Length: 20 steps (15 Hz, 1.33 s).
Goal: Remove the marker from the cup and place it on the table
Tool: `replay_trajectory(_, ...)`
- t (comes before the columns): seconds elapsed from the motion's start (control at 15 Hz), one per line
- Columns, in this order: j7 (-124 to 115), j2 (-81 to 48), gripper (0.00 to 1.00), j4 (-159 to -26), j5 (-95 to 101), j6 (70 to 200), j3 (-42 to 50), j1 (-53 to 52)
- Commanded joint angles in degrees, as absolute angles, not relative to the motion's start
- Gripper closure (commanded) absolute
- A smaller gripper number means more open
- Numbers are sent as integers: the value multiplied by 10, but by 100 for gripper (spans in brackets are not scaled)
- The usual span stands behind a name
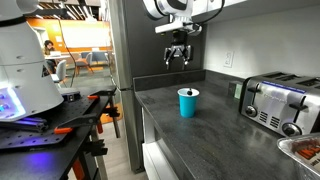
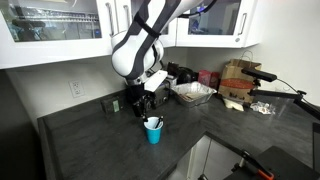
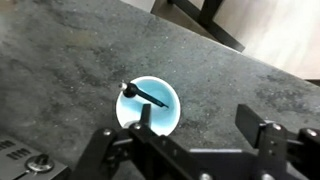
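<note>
The teal-blue cup [image 1: 188,102] stands upright on the dark grey table [image 1: 215,140]; it also shows in an exterior view [image 2: 153,131] and in the wrist view [image 3: 148,105]. The marker [image 3: 145,95] leans inside it, its dark tip at the rim; only a short end pokes out in the exterior views. My gripper [image 1: 177,56] hangs open and empty well above and behind the cup. In the wrist view the open fingers [image 3: 195,122] straddle bare table just beside the cup, one finger overlapping its rim.
A chrome toaster [image 1: 278,104] stands on the table near the wall. A tray of items [image 1: 303,152] sits beside the toaster. An orange-and-black workbench [image 1: 55,125] stands beside the counter. Boxes and a container [image 2: 195,93] lie further along the counter.
</note>
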<state>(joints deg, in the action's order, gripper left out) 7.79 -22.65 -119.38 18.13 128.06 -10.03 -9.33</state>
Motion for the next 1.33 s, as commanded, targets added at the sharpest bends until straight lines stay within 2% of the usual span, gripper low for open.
replay_trajectory(0.0,154,-254,40,-1178,186,1328,-98,-86)
replay_trajectory(0.13,186,-275,56,-1165,185,1337,-99,-84)
replay_trajectory(0.2,194,-285,61,-1158,188,1333,-96,-86)
replay_trajectory(0.4,210,-310,63,-1136,188,1327,-90,-83)
replay_trajectory(0.67,218,-349,42,-1100,184,1315,-80,-78)
replay_trajectory(0.73,221,-358,34,-1090,184,1312,-78,-76)
replay_trajectory(0.87,230,-375,29,-1072,187,1302,-75,-75)
replay_trajectory(1.07,246,-395,35,-1047,194,1283,-72,-74)
replay_trajectory(1.13,251,-401,58,-1041,196,1277,-71,-75)
replay_trajectory(1.27,254,-408,62,-1032,201,1270,-70,-74)
